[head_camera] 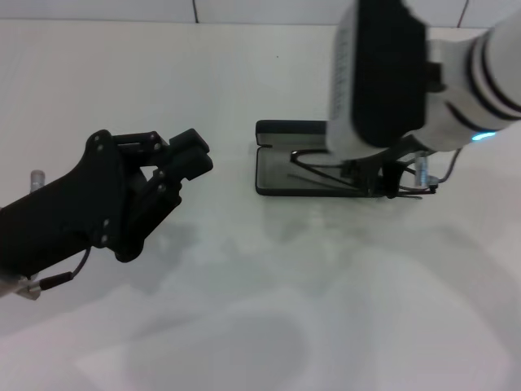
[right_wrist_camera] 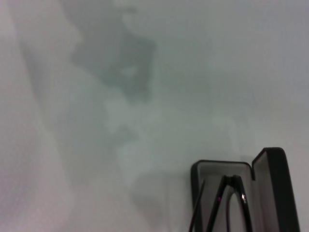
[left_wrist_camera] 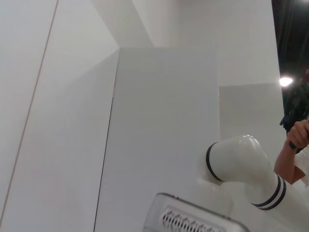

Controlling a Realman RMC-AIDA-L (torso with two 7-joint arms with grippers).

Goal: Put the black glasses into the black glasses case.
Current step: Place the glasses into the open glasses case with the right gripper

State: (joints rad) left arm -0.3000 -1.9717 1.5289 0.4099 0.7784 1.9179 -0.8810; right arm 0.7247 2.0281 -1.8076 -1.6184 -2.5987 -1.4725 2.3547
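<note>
Black rectangular hard clamshell glasses case (head_camera: 281, 167) lies open on the white matte tabletop (head_camera: 244, 309), near the middle of the head view. Its grey-lined tray faces up; the lid stands raised along the far edge.

Thin black-framed glasses (head_camera: 326, 171) with slim curved temple arms sit at the open case. In the head view the thin temple lines cross the grey lining from the left part of the tray toward the right end. One lens end shows over the left part of the tray. The right wrist view shows the frame (right_wrist_camera: 231, 203) over the grey lining, the upright lid just beside it. Cannot tell whether the glasses rest on the lining or are held just above it.

Right gripper (head_camera: 383, 181), on the white arm with black bands, is directly over the right end of the case. Its bulky black-and-white wrist housing covers the fingers, so I cannot tell how far apart they are, nor confirm a hold on the frame.

Left gripper (head_camera: 186, 159), all black, is to the left of the case and well apart from it. Its fingers look drawn together with nothing between them. The left wrist camera points at white walls and the right arm's elbow.
</note>
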